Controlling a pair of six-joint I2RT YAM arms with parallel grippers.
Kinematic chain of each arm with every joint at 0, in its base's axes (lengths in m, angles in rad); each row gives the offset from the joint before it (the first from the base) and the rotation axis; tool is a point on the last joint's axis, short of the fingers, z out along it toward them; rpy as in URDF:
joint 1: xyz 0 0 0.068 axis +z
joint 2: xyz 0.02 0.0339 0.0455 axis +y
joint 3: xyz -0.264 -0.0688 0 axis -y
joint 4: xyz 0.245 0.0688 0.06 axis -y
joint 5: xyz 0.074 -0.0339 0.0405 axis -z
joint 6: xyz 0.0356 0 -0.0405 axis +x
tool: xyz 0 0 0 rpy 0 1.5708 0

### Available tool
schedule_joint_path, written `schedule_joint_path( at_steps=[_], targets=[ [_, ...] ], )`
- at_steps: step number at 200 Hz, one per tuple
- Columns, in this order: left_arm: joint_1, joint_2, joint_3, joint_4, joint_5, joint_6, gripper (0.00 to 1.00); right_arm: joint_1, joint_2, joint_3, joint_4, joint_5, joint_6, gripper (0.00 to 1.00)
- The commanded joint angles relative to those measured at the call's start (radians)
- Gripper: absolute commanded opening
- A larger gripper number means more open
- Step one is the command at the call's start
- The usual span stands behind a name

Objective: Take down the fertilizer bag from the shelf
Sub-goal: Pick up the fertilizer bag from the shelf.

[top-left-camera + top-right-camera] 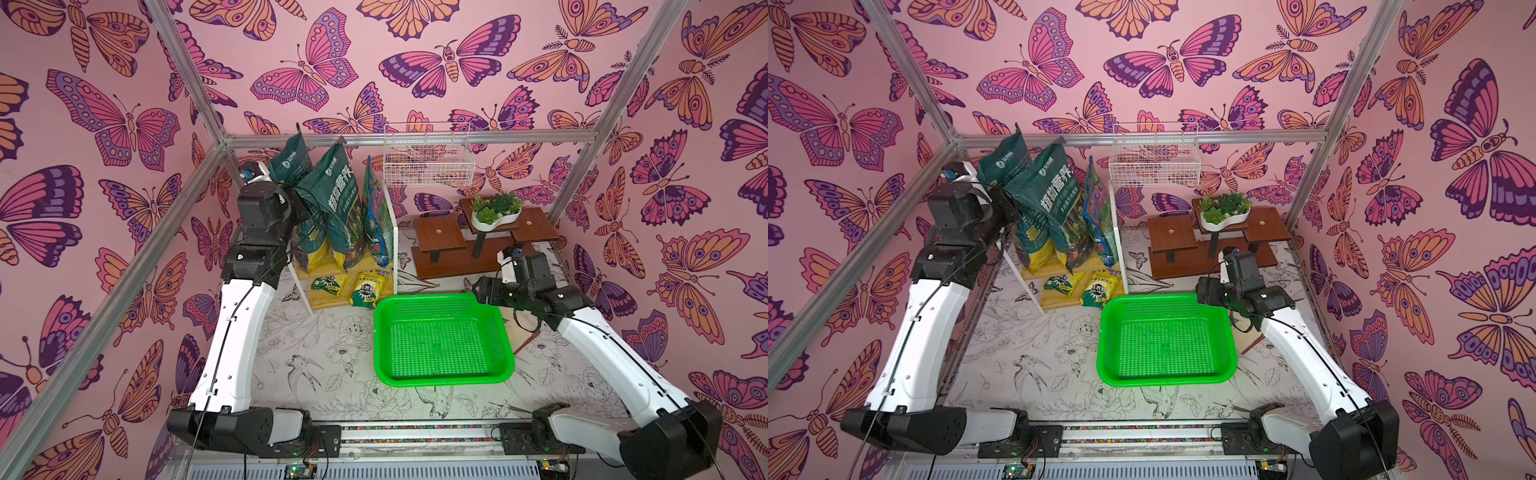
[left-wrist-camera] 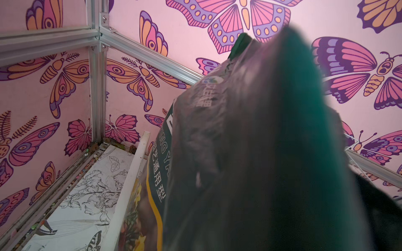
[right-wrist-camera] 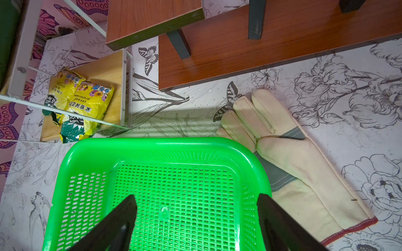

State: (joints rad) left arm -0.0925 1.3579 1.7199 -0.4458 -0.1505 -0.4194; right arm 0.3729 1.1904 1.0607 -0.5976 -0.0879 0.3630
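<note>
The shelf (image 1: 393, 232) stands at the back left, with a white frame and pale wooden boards. Two tall dark green fertilizer bags (image 1: 332, 195) (image 1: 1054, 199) stand on its upper board. My left gripper (image 1: 300, 203) (image 1: 1008, 208) is against the front bag's left edge and shut on the creased bag. In the left wrist view this bag (image 2: 250, 141) fills the middle of the frame and hides the jaws, next to the shelf's white rail (image 2: 130, 180). My right gripper (image 3: 195, 196) (image 1: 478, 290) hangs open over the back right corner of the green basket (image 3: 165, 152), holding nothing.
A colourful bag (image 1: 376, 216) leans at the upper board's right end. Two small yellow packets (image 1: 368, 286) lie on the lower board. A white wire basket (image 1: 428, 158) hangs on the back wall. A brown stepped stand (image 1: 440, 239) bears a potted plant (image 1: 496, 210). A cream glove (image 3: 293, 152) lies beside the green basket.
</note>
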Motion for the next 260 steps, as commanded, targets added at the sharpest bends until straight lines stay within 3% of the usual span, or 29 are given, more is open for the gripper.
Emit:
schedule_joint_path(
  at_steps=[1,118,160,200,260],
  targets=[
    [-0.009,-0.071,0.118,0.228,-0.035,0.045,0.00,0.004,0.003,0.008,-0.002,-0.013,0.005,0.89],
    [-0.099,-0.304,0.096,0.312,-0.031,0.027,0.00,0.011,0.011,0.024,-0.023,-0.043,0.010,0.88],
    [-0.100,-0.354,0.076,0.311,0.158,-0.190,0.00,0.019,0.020,0.043,-0.033,-0.047,0.008,0.88],
    [-0.108,-0.297,0.137,0.313,0.406,-0.395,0.00,0.021,-0.003,0.059,-0.064,-0.017,-0.020,0.88],
    [-0.214,-0.224,0.231,0.322,0.595,-0.430,0.00,0.020,-0.043,0.081,-0.035,-0.027,-0.062,0.94]
  ],
)
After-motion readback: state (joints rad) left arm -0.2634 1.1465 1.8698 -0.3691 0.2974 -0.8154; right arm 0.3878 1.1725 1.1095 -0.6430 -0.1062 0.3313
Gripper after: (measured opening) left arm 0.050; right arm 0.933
